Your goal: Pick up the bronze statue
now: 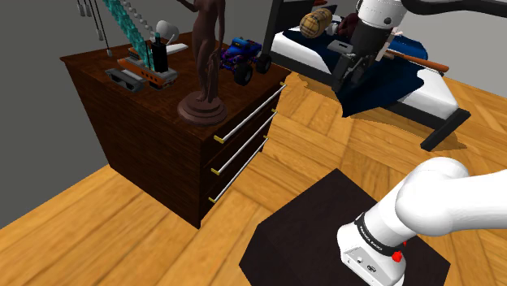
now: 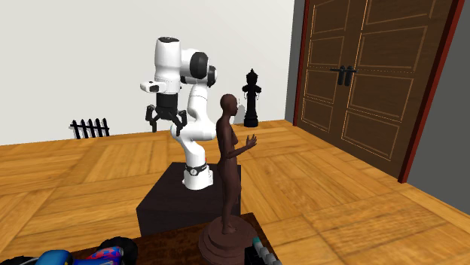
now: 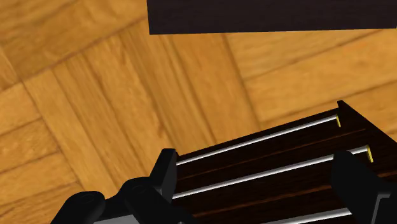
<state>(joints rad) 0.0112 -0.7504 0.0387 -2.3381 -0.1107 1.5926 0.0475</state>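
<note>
Well, nothing was grasped yet: the dark brown statue [image 1: 208, 61] stood upright on the counter [image 1: 146, 146] near its front edge, while the jaws hung apart and empty, well away over the floor [image 1: 325, 138].

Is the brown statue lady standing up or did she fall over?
Standing up. The statue rests straight on its round base on the dresser, head on top.

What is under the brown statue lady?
A dark wooden dresser: the statue stands on its top, near the front edge. Its round base hides the wood right beneath, and the drawers are shut.
</note>
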